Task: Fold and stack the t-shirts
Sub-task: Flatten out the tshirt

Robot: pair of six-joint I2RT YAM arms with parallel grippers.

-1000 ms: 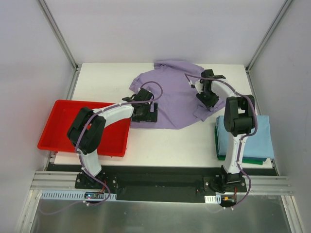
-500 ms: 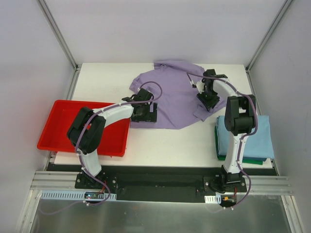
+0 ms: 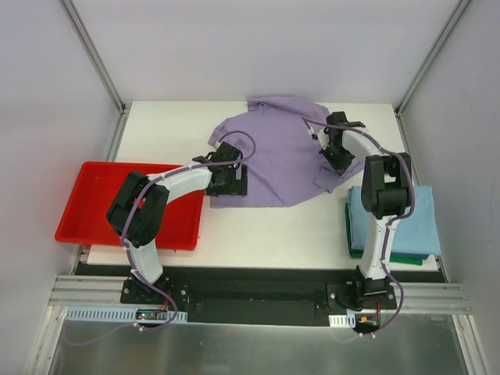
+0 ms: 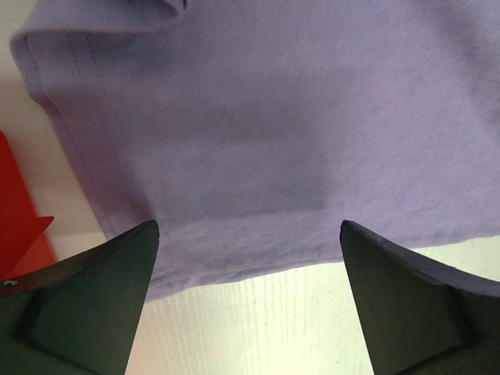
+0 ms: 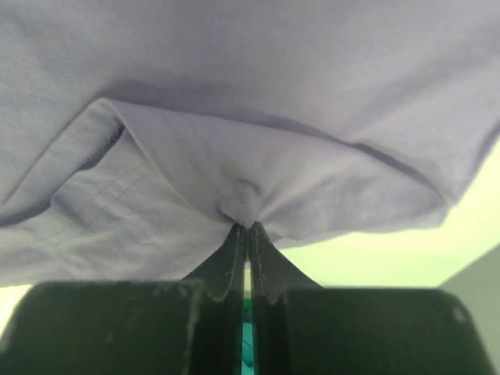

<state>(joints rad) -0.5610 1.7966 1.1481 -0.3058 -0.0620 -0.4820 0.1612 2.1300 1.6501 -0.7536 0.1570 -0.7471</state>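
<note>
The lavender t-shirt (image 3: 277, 152) lies spread and rumpled at the middle back of the white table. My left gripper (image 3: 226, 181) is open over its near left hem; the left wrist view shows that hem (image 4: 258, 180) lying between the two wide-apart fingers (image 4: 94, 305). My right gripper (image 3: 337, 160) is shut on a pinch of the shirt's right sleeve edge (image 5: 248, 195). The light blue t-shirt (image 3: 394, 220) lies folded on the dark green t-shirt (image 3: 406, 259) at the table's right front.
A red plastic tray (image 3: 78, 205) sits at the left front, partly over the table edge, under the left arm's elbow. Grey walls and metal frame posts (image 3: 94, 55) enclose the table. Bare white tabletop (image 3: 273, 234) shows in front of the lavender shirt.
The left gripper slid a little left and back along the lavender shirt's hem. The red tray shifted slightly left. The right gripper moved slightly back with the sleeve.
</note>
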